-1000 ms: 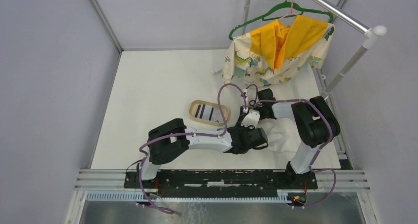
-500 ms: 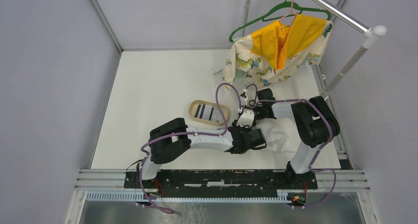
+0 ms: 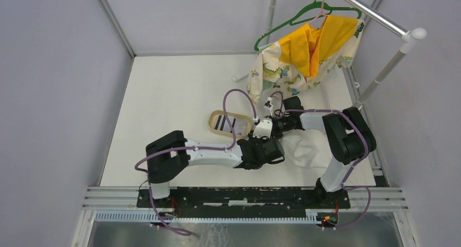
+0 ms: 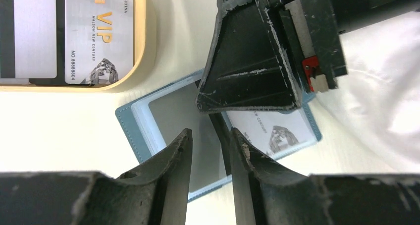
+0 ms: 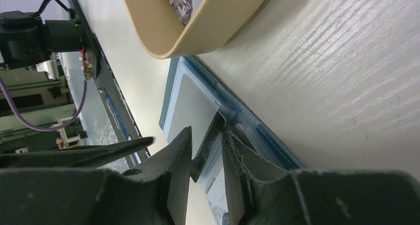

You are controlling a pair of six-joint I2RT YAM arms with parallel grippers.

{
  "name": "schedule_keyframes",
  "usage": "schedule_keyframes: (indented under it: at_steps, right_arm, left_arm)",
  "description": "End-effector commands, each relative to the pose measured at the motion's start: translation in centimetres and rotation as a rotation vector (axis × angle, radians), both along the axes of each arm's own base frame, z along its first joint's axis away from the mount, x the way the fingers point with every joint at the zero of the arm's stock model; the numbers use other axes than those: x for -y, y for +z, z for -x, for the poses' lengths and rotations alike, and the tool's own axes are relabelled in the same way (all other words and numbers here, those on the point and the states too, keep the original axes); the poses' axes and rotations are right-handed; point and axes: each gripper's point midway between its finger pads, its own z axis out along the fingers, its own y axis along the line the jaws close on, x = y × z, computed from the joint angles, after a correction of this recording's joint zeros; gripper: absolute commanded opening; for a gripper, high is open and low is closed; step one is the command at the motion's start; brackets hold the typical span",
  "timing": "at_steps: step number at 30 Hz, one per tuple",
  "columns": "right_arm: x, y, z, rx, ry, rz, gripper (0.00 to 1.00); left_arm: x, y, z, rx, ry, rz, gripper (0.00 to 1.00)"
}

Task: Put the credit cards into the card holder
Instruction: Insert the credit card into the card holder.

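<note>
The blue card holder [image 4: 138,121] lies open on the table beside the tan tray, with a pale diamond-print card [image 4: 277,128] in its right sleeve. A black credit card [image 5: 210,145] lies mostly inside the holder's [image 5: 190,101] left sleeve, with only its edge sticking out at the fold, between the fingers of my right gripper [image 5: 207,132]. Those jaws stand apart. My left gripper [image 4: 210,133] hovers open just in front, holding nothing. Two more credit cards, a silver VIP one [image 4: 99,31] and a striped one [image 4: 27,31], lie in the tray. From above, both grippers [image 3: 269,128] hide the holder.
The tan oval tray [image 3: 230,123] sits left of the grippers. A white cloth [image 3: 304,149] lies crumpled to their right. At the back right a child's shirt on a green hanger [image 3: 304,56] hangs from a metal rack [image 3: 380,73].
My left gripper has opened, and its arm's elbow has swung to the left. My right gripper's jaws have widened a little around the black card.
</note>
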Motion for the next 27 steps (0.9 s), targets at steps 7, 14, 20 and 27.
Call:
schedule_keyframes:
  at_steps: [7, 14, 20, 27]
  right_arm:
    - [0.8, 1.7, -2.6, 0.186, -0.001, 0.061, 0.36]
    - [1.6, 2.9, -3.4, 0.301, 0.016, 0.101, 0.36]
    - [2.4, 5.0, -3.8, 0.47, 0.078, 0.131, 0.36]
    - [2.5, 8.9, -3.5, 0.706, 0.168, 0.094, 0.35]
  left_arm:
    - [-0.1, 5.2, 0.8, 0.051, -0.125, 0.181, 0.44]
    - [-1.4, 6.4, 1.6, 0.081, -0.185, 0.251, 0.57]
    - [-1.8, 6.9, 2.1, 0.086, -0.222, 0.299, 0.65]
    - [-2.1, 7.4, 2.5, 0.082, -0.259, 0.418, 0.72]
